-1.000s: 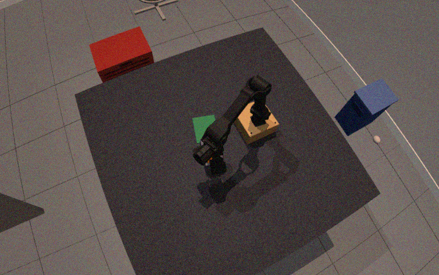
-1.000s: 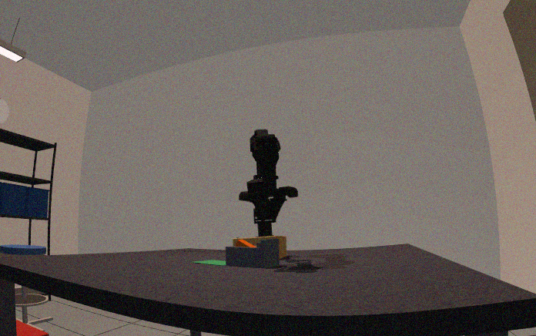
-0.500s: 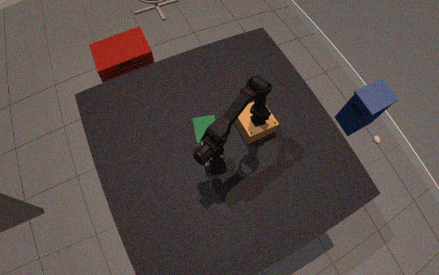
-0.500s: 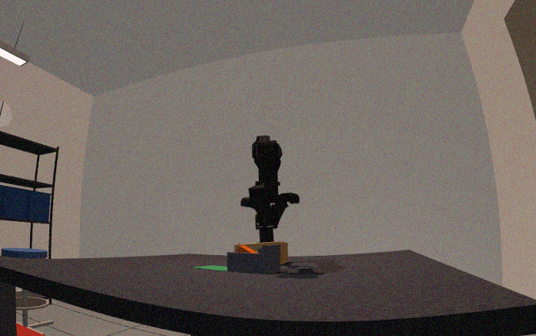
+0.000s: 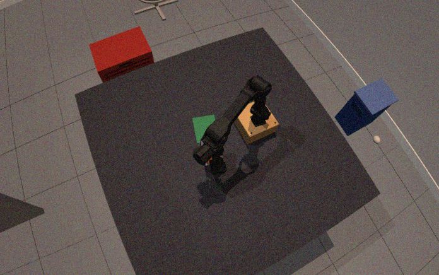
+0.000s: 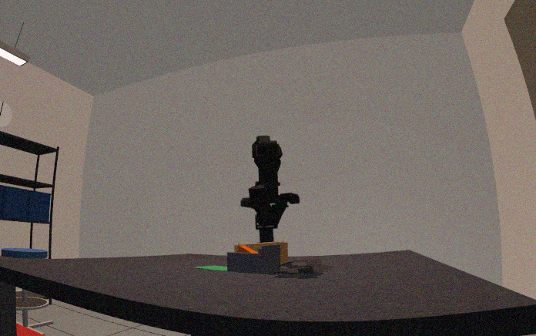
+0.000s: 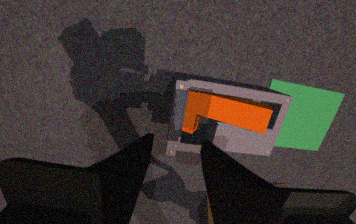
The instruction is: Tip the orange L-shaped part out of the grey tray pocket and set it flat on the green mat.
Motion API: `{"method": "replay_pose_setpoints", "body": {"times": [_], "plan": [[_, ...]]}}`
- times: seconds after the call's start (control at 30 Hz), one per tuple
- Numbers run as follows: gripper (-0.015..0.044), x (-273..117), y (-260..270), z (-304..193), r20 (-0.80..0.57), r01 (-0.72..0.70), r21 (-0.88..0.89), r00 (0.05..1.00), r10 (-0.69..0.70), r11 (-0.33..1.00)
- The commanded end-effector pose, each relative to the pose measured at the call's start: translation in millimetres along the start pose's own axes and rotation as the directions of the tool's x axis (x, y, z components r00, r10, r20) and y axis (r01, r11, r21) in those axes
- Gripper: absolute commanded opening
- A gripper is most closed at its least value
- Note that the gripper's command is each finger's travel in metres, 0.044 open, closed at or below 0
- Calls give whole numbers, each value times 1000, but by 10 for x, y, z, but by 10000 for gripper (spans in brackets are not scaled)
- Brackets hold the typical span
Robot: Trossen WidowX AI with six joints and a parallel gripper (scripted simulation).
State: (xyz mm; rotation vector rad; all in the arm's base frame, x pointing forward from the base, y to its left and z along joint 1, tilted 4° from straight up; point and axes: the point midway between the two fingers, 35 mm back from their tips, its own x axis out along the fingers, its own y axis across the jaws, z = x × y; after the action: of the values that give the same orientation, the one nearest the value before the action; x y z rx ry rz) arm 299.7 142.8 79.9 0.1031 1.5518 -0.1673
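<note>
The orange part (image 6: 248, 249) (image 7: 240, 114) is tipped in the grey tray (image 6: 252, 263) (image 7: 240, 89). Its L-shaped end, at the left in the wrist view, sits low in the pocket; its long arm slopes up, its far end raised above the tray on the green mat's side. The green mat (image 5: 202, 126) (image 6: 211, 268) (image 7: 310, 117) lies flat beside the tray. My gripper (image 7: 177, 142) is partly open and empty, pointing down above the tray; in the wrist view its fingertips appear below the L-shaped end, clear of the part. The arm mostly hides tray and part in the top view.
The arm stands on a wooden block (image 5: 244, 120) (image 6: 283, 253) close to the tray. Arm shadows fall across the dark table (image 5: 146, 129) and the tray. A red cabinet (image 5: 120, 50) and a blue cabinet (image 5: 377, 95) stand beyond the table's edges.
</note>
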Motion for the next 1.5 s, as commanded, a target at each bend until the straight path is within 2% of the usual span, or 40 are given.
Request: {"method": "replay_pose_setpoints", "body": {"times": [0.0, 0.13, 0.2, 1.13, 1.47], "plan": [[180, 153, -2, 2, -5, 5, -1, 1000, -5, 1000], [180, 620, -28, -19, -10, 13, -5, 1000, -13, 1000], [180, 724, -41, -32, -12, 14, -5, 1000, -15, 1000], [180, 1075, -47, -38, -12, 15, -5, 1000, -15, 1000], [180, 1086, -48, -38, -12, 15, -5, 1000, -15, 1000]]}}
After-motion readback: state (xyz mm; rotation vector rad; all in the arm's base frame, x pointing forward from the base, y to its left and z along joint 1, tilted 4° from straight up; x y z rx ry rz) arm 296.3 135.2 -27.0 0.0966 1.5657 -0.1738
